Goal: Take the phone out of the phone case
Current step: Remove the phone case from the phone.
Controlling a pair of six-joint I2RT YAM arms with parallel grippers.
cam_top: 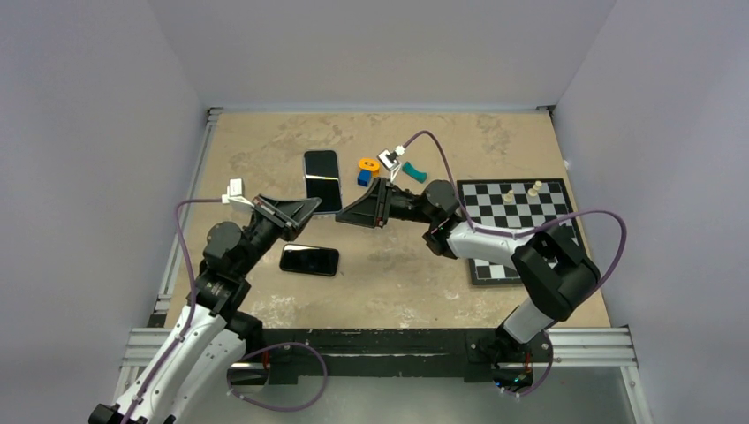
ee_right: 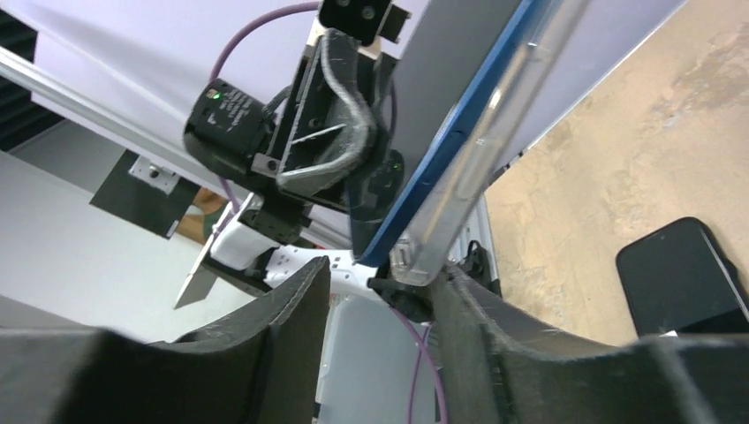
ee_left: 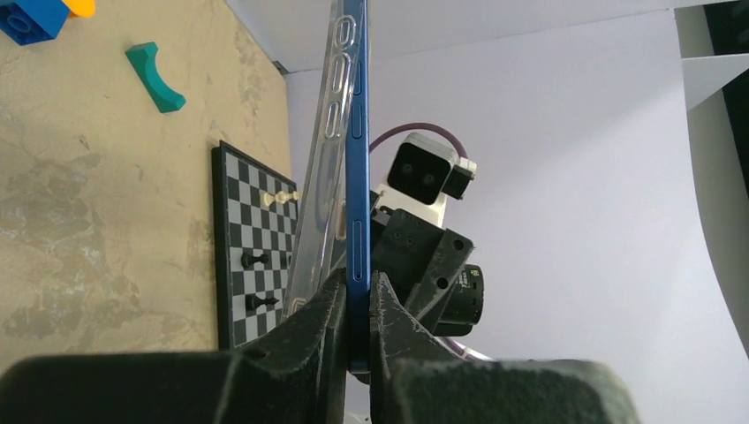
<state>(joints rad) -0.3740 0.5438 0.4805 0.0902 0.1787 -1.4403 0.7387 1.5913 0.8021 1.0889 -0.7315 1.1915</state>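
The left gripper is clamping the blue phone edge-on above the table, while the right gripper, fingers apart, is straddling the clear phone case angling off it.

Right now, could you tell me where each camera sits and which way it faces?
Top external: above and behind the arms, looking down at the table; both arms show.
Left wrist: on the left gripper, facing the right arm across the phone; its fingers show.
Right wrist: on the right gripper, facing the left arm past the phone case; its fingers show.
Shared: both wrist views show the phone.
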